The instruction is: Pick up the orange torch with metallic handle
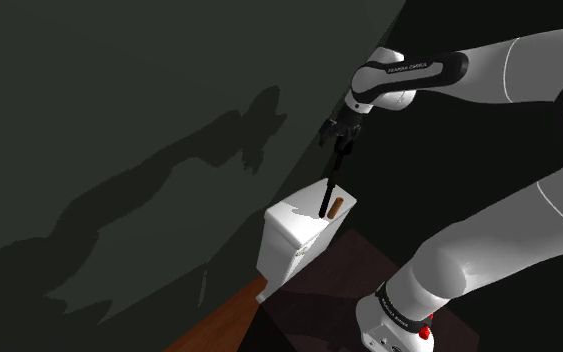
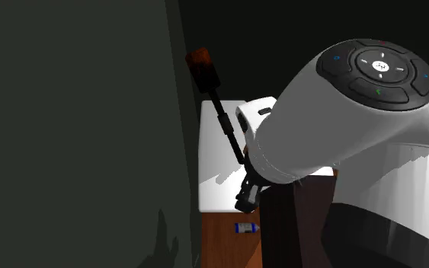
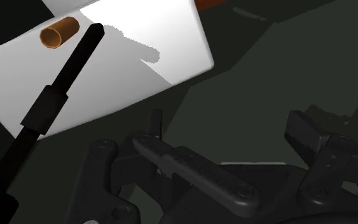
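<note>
As the white arm (image 1: pixel 529 70) arches over from the shoulder view's right, its gripper (image 1: pixel 341 148) hangs above a white box (image 1: pixel 287 250) standing against the dark wall (image 1: pixel 119 120). And there's the torch (image 3: pixel 58 33), folks: a long black rod with an orange-brown head at its upper end. It slants down from the gripper, stepped thicker toward the hand, and its tip comes in just beside a stubby orange-brown cylinder on the box's flat top, by the edge away from the wall. In the second exterior view the rod and the orange head line up end to end. In the wrist view there's a sliver of white between the rod and the cylinder, so they're separate things. I can't tell whether the gripper is clamped on the rod or merely sits at its upper end. The arm's shadow (image 1: pixel 199 160) sprawls across the wall. Below the box's near end a brown surface (image 1: pixel 219 325) shows, with a small blue-and-white object (image 2: pixel 245 228) lying on it.
</note>
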Controlling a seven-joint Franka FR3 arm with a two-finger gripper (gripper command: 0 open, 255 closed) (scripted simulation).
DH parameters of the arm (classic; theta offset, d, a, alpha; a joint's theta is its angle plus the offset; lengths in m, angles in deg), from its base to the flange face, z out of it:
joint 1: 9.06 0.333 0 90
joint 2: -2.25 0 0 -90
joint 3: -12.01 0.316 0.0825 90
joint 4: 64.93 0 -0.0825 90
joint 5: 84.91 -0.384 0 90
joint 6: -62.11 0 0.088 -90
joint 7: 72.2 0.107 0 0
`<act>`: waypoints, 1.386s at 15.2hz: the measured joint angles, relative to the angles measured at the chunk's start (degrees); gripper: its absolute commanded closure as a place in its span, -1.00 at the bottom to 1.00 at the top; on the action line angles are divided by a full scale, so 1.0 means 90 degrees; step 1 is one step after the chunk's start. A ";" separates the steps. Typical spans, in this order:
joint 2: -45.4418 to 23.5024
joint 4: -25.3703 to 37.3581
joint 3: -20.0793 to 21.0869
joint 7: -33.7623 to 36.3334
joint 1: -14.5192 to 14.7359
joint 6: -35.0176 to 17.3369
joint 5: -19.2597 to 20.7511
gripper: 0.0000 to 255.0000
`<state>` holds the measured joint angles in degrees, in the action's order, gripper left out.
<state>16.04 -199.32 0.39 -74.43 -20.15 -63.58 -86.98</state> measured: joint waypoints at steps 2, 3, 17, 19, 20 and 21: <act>-0.0436 0.0141 -0.0112 -0.0009 -0.0059 -0.0283 -0.0101 -1.00; -0.0596 0.0176 -0.0183 -0.0043 -0.0109 -0.0395 -0.0143 -1.00; -0.3608 0.2004 -0.0675 -0.0523 -0.0920 -0.1296 -0.1460 -1.00; -0.3977 0.2217 -0.0676 -0.0561 -0.1075 -0.1409 -0.1651 -1.00; -0.4221 0.2446 -0.0672 -0.0578 -0.1176 -0.1398 -0.1750 -1.00; -0.4403 0.2612 -0.0677 -0.0589 -0.1270 -0.1391 -0.1828 -1.00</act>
<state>-23.59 -175.81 -5.70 -79.73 -31.58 -76.11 -103.44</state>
